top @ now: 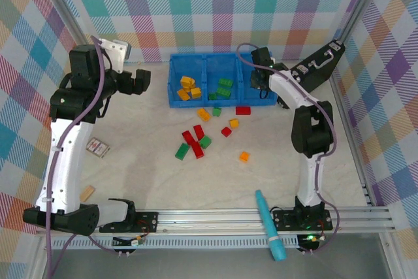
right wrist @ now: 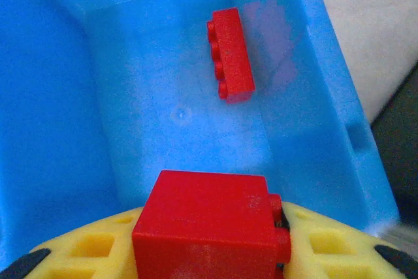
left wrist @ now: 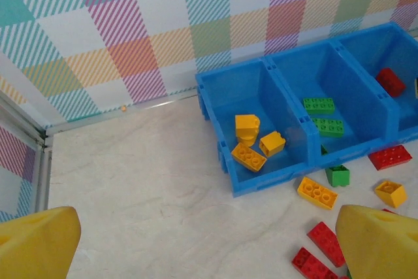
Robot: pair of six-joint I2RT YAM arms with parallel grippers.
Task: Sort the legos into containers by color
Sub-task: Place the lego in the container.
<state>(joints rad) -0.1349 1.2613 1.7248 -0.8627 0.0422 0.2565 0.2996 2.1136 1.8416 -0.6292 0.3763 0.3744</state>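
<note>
tray (left wrist: 281, 178) (right compartment): red lego (left wrist: 390, 81)

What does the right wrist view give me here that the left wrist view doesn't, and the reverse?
Right wrist view: the right gripper shut on a red brick, hanging over a compartment of the blue tray. Left wrist view: the open, empty left gripper, yellow bricks in the tray's left compartment, green bricks in the middle one, and loose bricks on the table in front. Shared: the blue tray and a second red brick lying in its right compartment.
</note>
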